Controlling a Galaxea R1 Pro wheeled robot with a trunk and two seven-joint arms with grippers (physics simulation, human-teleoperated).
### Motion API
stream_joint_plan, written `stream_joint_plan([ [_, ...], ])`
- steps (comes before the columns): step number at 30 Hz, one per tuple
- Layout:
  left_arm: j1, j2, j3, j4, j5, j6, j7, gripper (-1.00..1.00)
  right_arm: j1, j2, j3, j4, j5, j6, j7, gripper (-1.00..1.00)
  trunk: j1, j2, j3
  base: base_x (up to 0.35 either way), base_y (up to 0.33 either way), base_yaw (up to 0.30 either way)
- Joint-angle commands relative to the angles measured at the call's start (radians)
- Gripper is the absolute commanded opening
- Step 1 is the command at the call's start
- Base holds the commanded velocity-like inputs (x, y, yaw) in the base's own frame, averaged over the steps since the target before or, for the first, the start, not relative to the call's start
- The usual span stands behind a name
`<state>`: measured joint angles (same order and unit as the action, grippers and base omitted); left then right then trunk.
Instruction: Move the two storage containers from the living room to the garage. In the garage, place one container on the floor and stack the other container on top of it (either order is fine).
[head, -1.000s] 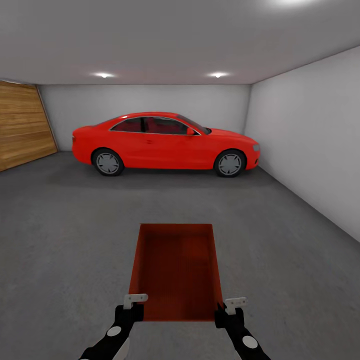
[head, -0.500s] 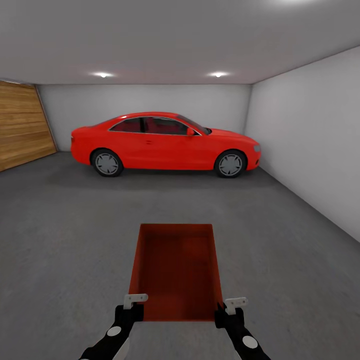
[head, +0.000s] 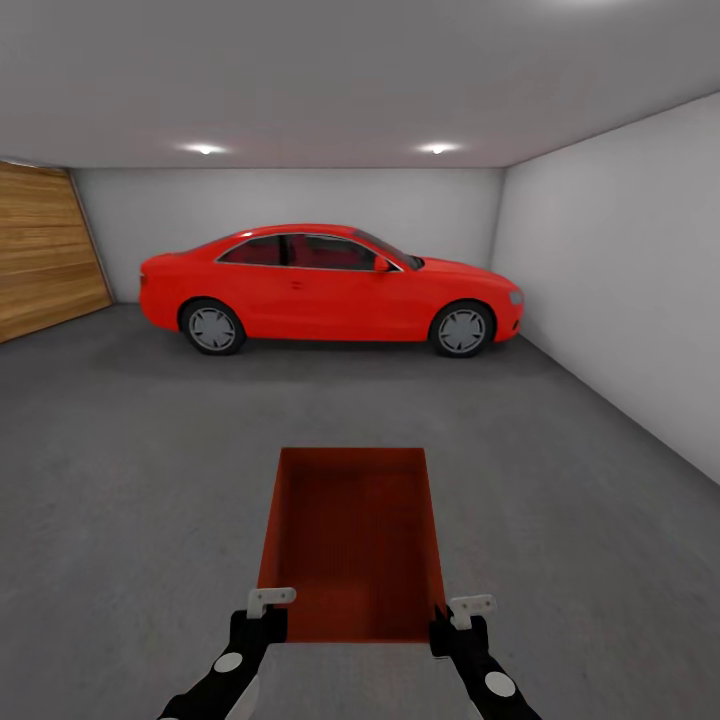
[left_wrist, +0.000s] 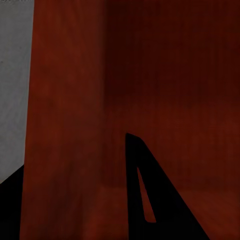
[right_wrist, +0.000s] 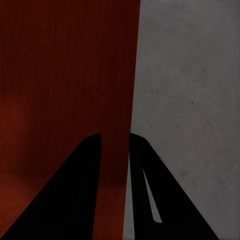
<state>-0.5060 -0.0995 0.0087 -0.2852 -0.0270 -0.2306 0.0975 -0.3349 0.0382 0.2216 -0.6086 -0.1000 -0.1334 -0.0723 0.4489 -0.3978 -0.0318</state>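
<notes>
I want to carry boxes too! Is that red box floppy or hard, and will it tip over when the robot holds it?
The storage container probably is stiff: its thin walls stay straight while the left gripper and right gripper pinch its near corners. It looks empty, so likely light. Held only at one end, it might sag or tip forward.

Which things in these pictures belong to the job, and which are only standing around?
Belong to the job:
- storage container, held at its near corners
- left gripper, on its left wall
- right gripper, pinching its right wall
- concrete floor, where it should go

Only standing around:
- red car
- wooden slatted door
- white wall
</notes>
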Motion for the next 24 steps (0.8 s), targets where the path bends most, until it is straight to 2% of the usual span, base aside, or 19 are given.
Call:
stream_joint_plan([
  [1,-0.002,0.012,0.018,-0.002,-0.004,-0.004,0.053,-1.0,-0.001,-0.001,0.011,0.001,-0.01,-0.003,0.029,-1.0,0.001,-0.002,-0.002,0.314,0.0,0.0],
  [6,-0.002,0.012,0.018,-0.002,-0.004,-0.004,0.053,-1.0,-0.001,-0.001,0.012,0.001,-0.01,-0.003,0.029,-1.0,0.001,-0.002,-0.002,0.261,0.0,0.0],
  [18,-0.002,0.012,0.017,-0.002,-0.004,-0.004,0.053,-1.0,-0.001,-0.001,0.012,0.002,-0.01,-0.003,0.029,-1.0,0.001,-0.002,-0.002,0.021,0.0,0.0],
  [24,-0.002,0.012,0.017,-0.002,-0.004,-0.004,0.053,-1.0,-0.001,-0.001,0.012,0.002,-0.01,-0.003,0.029,-1.0,0.001,-0.002,-0.002,0.218,0.0,0.0],
])
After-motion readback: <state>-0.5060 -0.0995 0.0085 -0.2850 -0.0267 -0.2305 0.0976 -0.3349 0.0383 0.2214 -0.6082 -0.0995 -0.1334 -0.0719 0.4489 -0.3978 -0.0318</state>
